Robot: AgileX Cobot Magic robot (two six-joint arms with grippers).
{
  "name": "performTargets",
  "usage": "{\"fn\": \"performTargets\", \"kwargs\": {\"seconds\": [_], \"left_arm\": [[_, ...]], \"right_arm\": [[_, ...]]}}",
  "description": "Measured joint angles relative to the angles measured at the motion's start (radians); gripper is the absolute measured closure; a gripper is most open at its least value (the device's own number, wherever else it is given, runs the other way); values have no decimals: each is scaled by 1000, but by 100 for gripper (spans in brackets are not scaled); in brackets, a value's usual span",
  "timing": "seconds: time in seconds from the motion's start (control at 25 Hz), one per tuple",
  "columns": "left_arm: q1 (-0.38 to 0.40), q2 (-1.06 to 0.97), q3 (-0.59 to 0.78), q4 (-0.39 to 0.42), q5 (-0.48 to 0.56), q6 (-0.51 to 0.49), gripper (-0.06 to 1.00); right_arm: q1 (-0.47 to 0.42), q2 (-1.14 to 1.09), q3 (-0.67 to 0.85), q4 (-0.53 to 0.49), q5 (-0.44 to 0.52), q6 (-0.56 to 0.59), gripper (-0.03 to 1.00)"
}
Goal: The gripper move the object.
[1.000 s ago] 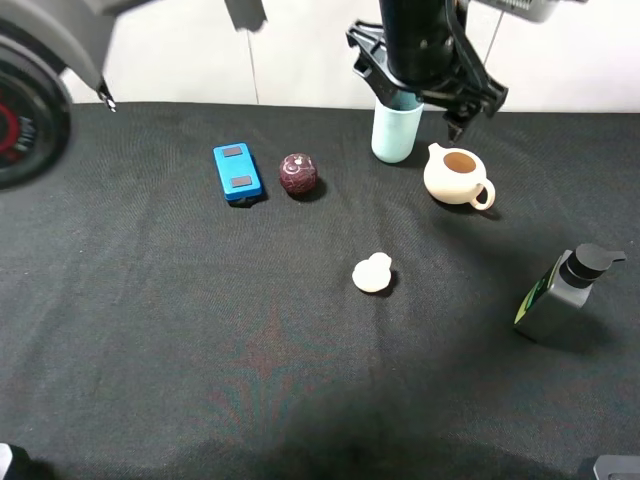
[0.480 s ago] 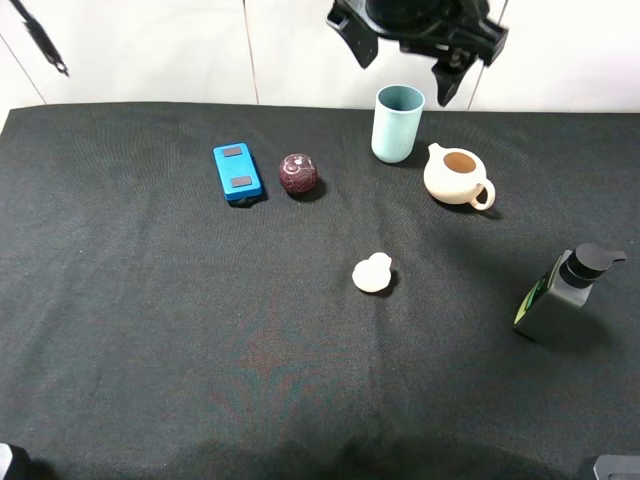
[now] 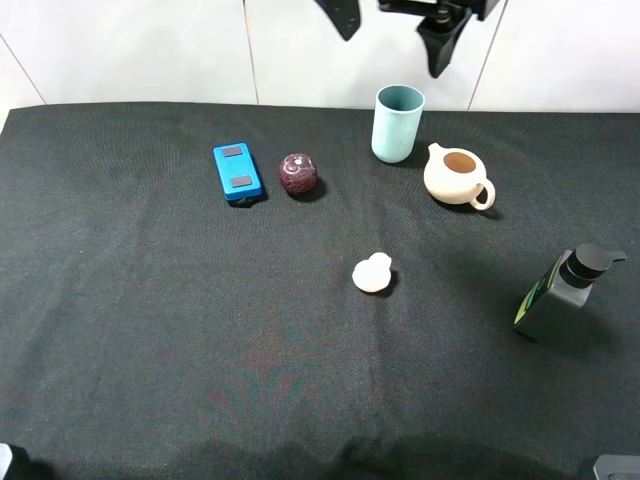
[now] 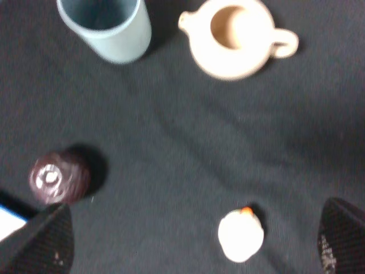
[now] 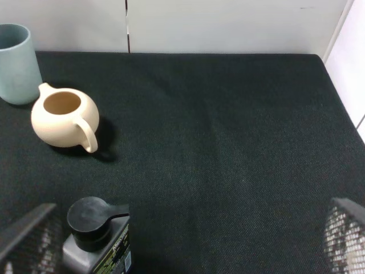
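Note:
The cream teapot (image 3: 457, 177) stands lidless on the black cloth at the back right, its handle towards the front right. It also shows in the left wrist view (image 4: 231, 37) and the right wrist view (image 5: 61, 117). My left gripper (image 3: 392, 28) hangs high at the top edge, above and behind the cup, wide open and empty, apart from the teapot. In its wrist view the gripper (image 4: 191, 242) has its fingertips (image 4: 40, 242) in the corners. My right gripper (image 5: 188, 242) is open and empty, near the pump bottle; it is out of the high view.
A light-blue cup (image 3: 398, 122) stands just left of the teapot. A white gourd-shaped lump (image 3: 373, 273) lies mid-table. A maroon ball (image 3: 298, 174) and a blue box (image 3: 237, 173) sit at the back left. A grey pump bottle (image 3: 560, 295) stands at the right.
My left arm has risen from in front of the cup up towards the top edge, uncovering the cup. The teapot and other things have not moved.

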Motion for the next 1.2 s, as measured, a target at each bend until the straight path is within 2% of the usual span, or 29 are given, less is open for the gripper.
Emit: {"fn": "performTargets", "kwargs": {"seconds": [0.56,1.2], "left_arm": [[0,-324,352,23,0,17,4],[0,-772,818,25,0,39,4]], "right_arm": [[0,0,0,1,0,0,27],[0,0,0,1,0,0,27]]}}
